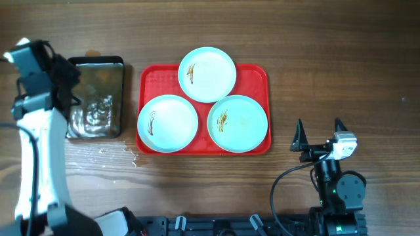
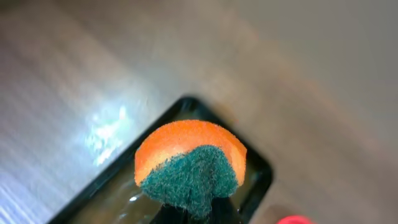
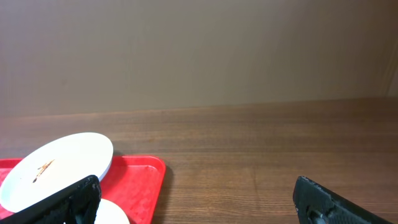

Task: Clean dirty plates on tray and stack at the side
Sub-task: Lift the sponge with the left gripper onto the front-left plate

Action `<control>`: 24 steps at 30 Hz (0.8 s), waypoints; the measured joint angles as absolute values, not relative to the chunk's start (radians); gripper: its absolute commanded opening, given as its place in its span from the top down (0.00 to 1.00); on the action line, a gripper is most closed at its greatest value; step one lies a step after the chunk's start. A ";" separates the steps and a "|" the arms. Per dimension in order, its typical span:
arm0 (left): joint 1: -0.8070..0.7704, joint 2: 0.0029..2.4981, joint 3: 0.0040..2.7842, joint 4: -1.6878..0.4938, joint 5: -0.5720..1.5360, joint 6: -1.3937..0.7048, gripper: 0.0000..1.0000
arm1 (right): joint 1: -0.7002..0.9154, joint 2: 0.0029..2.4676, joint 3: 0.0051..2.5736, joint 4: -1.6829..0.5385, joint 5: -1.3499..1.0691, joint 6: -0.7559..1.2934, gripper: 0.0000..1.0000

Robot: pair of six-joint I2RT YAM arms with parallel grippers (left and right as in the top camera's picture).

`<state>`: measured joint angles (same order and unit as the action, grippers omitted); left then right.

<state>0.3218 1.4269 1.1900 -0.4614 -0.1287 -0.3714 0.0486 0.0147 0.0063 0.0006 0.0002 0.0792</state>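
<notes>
Left jaws grip a sponge (image 2: 186, 155) over the pan (image 1: 105, 61) beside the tray (image 1: 148, 78).

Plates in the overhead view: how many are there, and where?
3, all on the red tray: far plate at its far edge, left plate near-left, right plate near-right. None seems hidden.

Left pincer (image 1: 69, 82) tight around a sponge (image 2: 189, 165), right pincer (image 1: 318, 128) with jaws wide apart.
</notes>
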 measured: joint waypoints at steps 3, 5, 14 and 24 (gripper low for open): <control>0.322 1.520 1.170 -0.473 -0.121 -0.357 0.96 | 0.049 0.015 0.006 0.001 0.000 0.079 0.00; 0.322 1.636 1.129 -0.516 -0.113 -0.319 0.96 | 0.049 0.015 0.006 0.001 0.000 0.079 0.00; 0.296 1.161 1.193 -0.614 0.222 -0.313 0.96 | 0.049 0.015 0.006 0.001 0.000 0.079 0.00; -0.153 1.418 1.180 -0.898 0.398 -0.373 0.96 | 0.049 0.015 0.006 0.001 0.000 0.079 0.00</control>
